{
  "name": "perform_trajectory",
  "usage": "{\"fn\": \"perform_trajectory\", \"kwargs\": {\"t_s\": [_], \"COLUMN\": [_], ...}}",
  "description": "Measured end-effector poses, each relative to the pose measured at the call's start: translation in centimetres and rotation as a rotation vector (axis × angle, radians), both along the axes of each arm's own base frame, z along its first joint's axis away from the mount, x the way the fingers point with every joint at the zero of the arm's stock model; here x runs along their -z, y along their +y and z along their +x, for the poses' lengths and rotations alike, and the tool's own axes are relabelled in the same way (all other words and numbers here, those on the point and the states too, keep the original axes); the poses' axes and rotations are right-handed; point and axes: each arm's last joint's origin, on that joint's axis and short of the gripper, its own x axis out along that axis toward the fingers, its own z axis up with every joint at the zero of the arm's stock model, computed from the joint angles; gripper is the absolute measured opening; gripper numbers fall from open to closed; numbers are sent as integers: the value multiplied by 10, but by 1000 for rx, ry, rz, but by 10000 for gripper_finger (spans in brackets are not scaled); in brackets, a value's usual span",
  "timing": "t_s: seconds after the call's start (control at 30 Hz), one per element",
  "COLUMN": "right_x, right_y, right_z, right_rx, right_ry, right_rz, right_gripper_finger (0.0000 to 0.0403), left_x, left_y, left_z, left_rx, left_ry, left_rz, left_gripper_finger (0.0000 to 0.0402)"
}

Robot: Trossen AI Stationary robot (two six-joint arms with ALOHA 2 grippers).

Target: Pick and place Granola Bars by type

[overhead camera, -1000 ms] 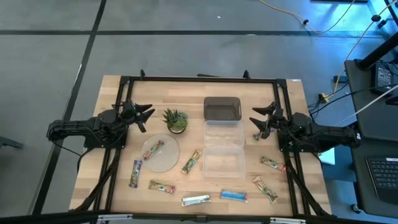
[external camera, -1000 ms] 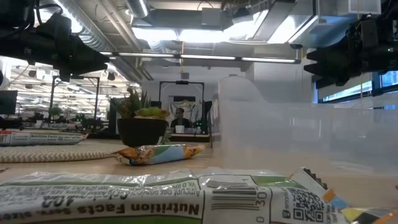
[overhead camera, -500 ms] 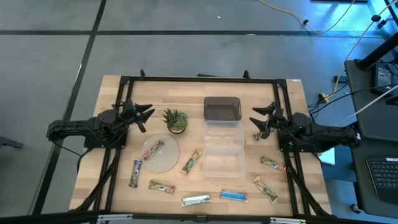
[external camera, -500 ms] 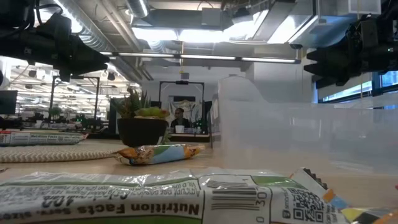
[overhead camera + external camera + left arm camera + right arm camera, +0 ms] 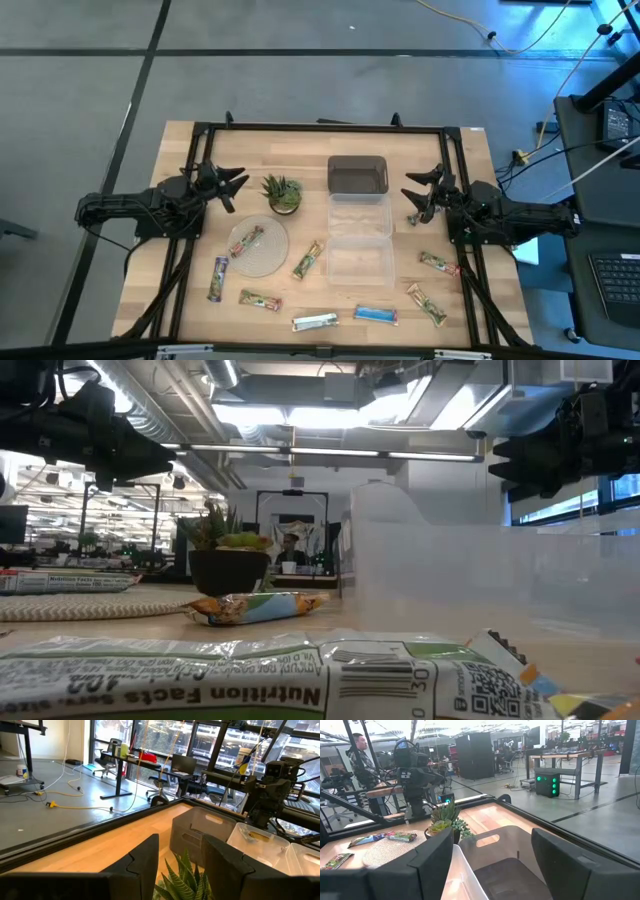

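Several wrapped granola bars lie flat on the wooden table in the high view: one on the round mat (image 5: 247,241), a green/tan one (image 5: 308,259), a purple one (image 5: 217,279), a silver-white one (image 5: 315,321), a blue one (image 5: 375,314) and green ones (image 5: 438,263) (image 5: 427,303). My left gripper (image 5: 232,185) (image 5: 180,865) hovers open at the table's left, beside the potted plant. My right gripper (image 5: 418,190) (image 5: 495,870) hovers open at the table's right, next to the bins, above a small bar (image 5: 413,218). Neither holds anything.
A dark bin (image 5: 357,175) and two clear bins (image 5: 359,212) (image 5: 359,262) stand in a row at mid-table. A small potted plant (image 5: 283,193) and a round woven mat (image 5: 262,250) are on the left half. A black frame (image 5: 320,127) borders the table.
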Motion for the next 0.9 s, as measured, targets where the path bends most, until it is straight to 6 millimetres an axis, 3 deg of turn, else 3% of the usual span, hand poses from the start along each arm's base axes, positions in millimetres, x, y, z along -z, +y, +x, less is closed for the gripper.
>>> {"fn": "perform_trajectory", "kwargs": {"t_s": [0.57, 0.9], "right_x": [0, 0], "right_y": [0, -1], "right_z": [0, 0], "right_rx": [23, 13], "right_ry": [43, -72], "right_rz": [-117, 182], "right_gripper_finger": [272, 272], "left_x": [0, 0], "left_y": [0, 0], "left_z": [0, 0], "left_rx": [-1, -1], "left_ry": [0, 0], "left_rz": [0, 0], "left_gripper_finger": [139, 139]}}
